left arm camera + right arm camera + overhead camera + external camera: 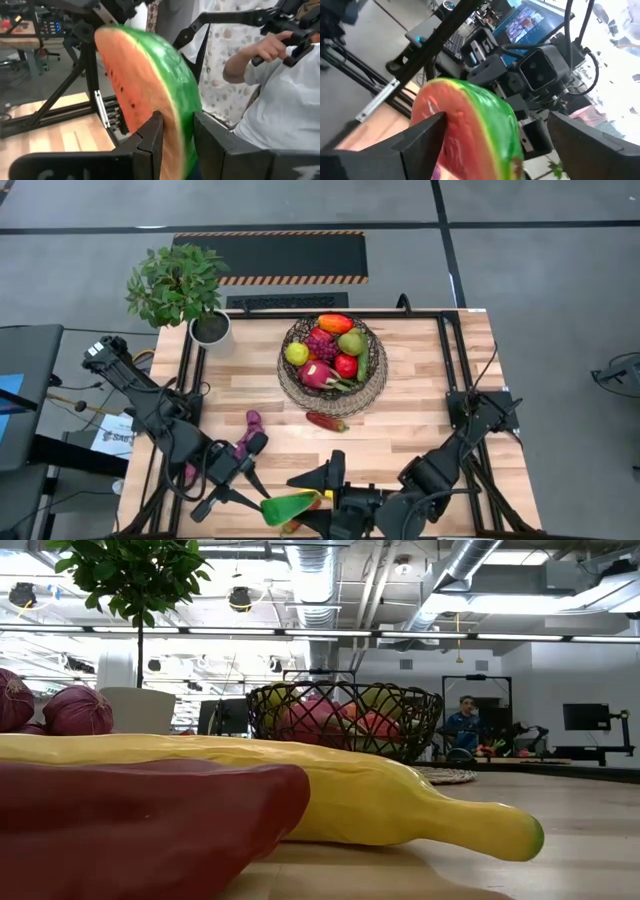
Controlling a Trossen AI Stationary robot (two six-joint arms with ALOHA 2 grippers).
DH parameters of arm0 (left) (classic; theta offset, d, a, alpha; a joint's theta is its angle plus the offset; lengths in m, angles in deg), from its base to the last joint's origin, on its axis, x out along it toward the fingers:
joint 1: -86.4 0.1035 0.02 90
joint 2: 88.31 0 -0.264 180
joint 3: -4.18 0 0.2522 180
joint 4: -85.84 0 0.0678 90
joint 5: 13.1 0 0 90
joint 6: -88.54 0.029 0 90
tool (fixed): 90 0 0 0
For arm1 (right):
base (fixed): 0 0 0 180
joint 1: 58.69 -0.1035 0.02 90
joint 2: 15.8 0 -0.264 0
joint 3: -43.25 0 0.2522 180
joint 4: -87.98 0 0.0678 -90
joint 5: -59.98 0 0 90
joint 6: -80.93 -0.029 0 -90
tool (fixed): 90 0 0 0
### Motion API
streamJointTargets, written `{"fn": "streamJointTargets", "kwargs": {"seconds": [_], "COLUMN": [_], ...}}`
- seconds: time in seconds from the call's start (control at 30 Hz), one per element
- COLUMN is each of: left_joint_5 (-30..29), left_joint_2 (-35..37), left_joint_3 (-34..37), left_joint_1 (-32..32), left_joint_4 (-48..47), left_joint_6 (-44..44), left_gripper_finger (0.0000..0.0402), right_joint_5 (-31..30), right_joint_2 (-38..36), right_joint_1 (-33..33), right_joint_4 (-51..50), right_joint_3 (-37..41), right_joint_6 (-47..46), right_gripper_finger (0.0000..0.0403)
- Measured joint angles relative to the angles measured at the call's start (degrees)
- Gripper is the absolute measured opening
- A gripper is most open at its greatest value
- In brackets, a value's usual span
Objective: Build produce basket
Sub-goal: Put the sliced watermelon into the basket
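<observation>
The woven wire basket (333, 385) sits on the table's far middle and holds an orange fruit, grapes, a green apple, a pear, a red fruit and a pink dragon fruit (318, 374). My left gripper (266, 502) is at the near edge, shut on the watermelon slice (290, 508). My right gripper (318, 486) is open, and its two fingers stand on either side of that same slice (475, 125). A red pepper (327, 421) lies on the table in front of the basket, and purple pieces (250, 435) lie to its left. The low view shows a yellow banana (380, 800) lying on the table. My left gripper pinches the watermelon slice between its two fingers, low on the wedge (175, 150). One finger (150, 142) is on the red flesh face and the other (212, 145) is on the green rind side. The fingers come roughly level from the table's left, and the slice stands up beyond them. My right gripper has one finger (427, 132) close against the red face; I cannot tell whether it touches.
A potted plant (180, 285) in a white pot (210, 328) stands at the far left corner. Black frame rails (450, 360) run along the table's sides. A person (280, 100) stands just beyond the near edge. Bare wood (420, 420) lies right of the basket.
</observation>
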Motion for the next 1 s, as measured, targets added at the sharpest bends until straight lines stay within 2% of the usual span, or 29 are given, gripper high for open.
{"fn": "streamJointTargets", "kwargs": {"seconds": [0.17,0.43,0.73,1.0], "left_joint_5": [-0.5,-0.7,-0.8,-1.9], "left_joint_2": [0.0,0.0,0.0,0.0], "left_joint_3": [0.0,0.0,0.0,0.0], "left_joint_1": [0.0,0.1,0.1,0.1], "left_joint_4": [-0.9,-0.6,-0.7,-0.4], "left_joint_6": [0.0,2.2,2.5,0.8], "left_gripper_finger": [0.0072,0.0072,0.0072,0.0072], "right_joint_5": [1.0,3.2,4.0,5.1], "right_joint_2": [0.0,0.0,0.0,0.0], "right_joint_1": [0.3,1.3,1.5,1.3], "right_joint_4": [-1.9,-7.4,-7.6,-8.3], "right_joint_3": [0.0,0.0,0.0,0.0], "right_joint_6": [-7.7,-15.1,-15.2,-13.8], "right_gripper_finger": [0.0342,0.0298,0.0229,0.0147]}}
